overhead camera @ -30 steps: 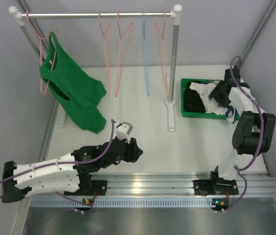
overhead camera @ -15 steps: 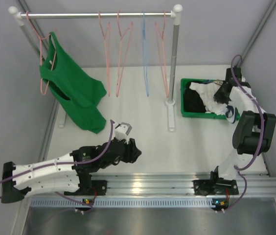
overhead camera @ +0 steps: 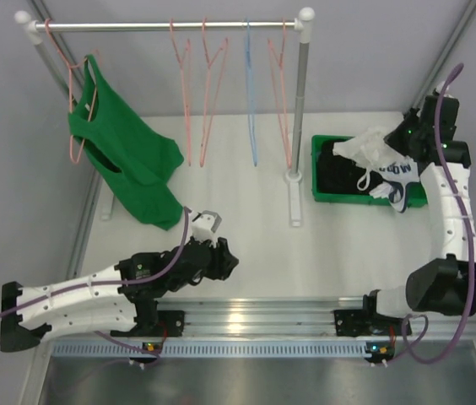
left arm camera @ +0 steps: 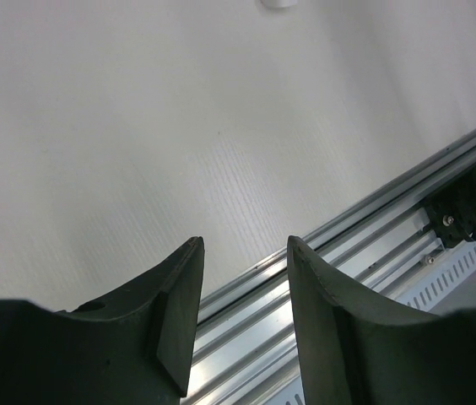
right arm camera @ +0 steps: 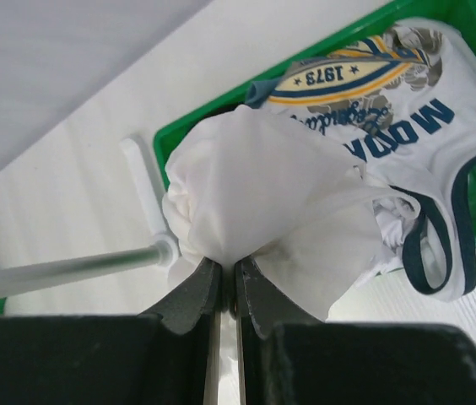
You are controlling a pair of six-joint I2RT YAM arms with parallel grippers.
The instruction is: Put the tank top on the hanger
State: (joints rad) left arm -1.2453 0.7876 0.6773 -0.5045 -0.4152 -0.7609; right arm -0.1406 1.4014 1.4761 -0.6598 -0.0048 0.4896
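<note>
The white tank top [overhead camera: 371, 148] hangs bunched above the green bin [overhead camera: 316, 181], with my right gripper [overhead camera: 402, 135] shut on a fold of it. In the right wrist view the jaws [right arm camera: 228, 263] pinch the thin white fabric [right arm camera: 263, 186] tight. Pink wire hangers [overhead camera: 213, 84] hang empty on the rail, to the left of the bin. Low over the table's near edge, my left gripper [overhead camera: 225, 257] is open; the left wrist view shows nothing between its fingers [left arm camera: 242, 245].
A white garment with blue lettering [right arm camera: 407, 126] drapes over the bin's right side. A green tank top [overhead camera: 124, 156] hangs on a pink hanger at the rail's left end. A blue hanger [overhead camera: 251, 93] hangs among the pink ones. The rack's right post [overhead camera: 299, 118] stands beside the bin.
My right gripper shut on the tank top inside the bin, then rose up and back, pulling it out. The left arm shifted slightly to the left.
</note>
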